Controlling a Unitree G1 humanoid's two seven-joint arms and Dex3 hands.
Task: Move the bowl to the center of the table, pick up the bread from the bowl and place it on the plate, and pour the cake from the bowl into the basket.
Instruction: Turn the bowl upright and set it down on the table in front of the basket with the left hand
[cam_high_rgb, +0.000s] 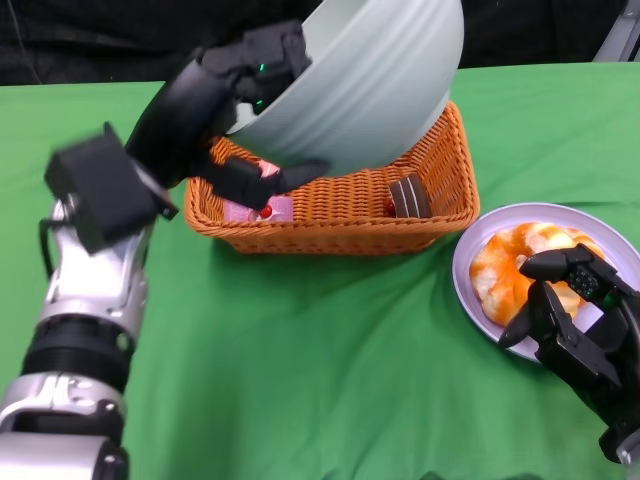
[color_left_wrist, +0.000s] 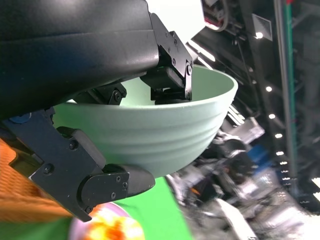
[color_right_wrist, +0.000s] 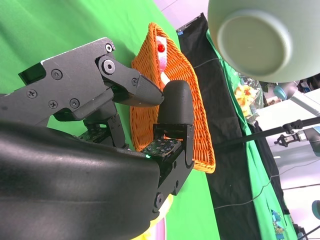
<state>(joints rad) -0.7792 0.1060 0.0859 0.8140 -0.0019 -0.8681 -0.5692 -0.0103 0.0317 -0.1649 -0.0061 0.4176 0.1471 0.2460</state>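
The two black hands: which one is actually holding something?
The left hand: it grips the pale green bowl, tipped above the orange basket. The right hand rests by the plate, holding nothing.

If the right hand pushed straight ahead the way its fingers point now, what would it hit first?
Most likely the basket, since the right hand hovers higher than the bread with fingers aimed over it. Height above the bread is unclear.

Green table (cam_high_rgb: 320, 350): basket (cam_high_rgb: 340, 205), plate (cam_high_rgb: 468, 262).
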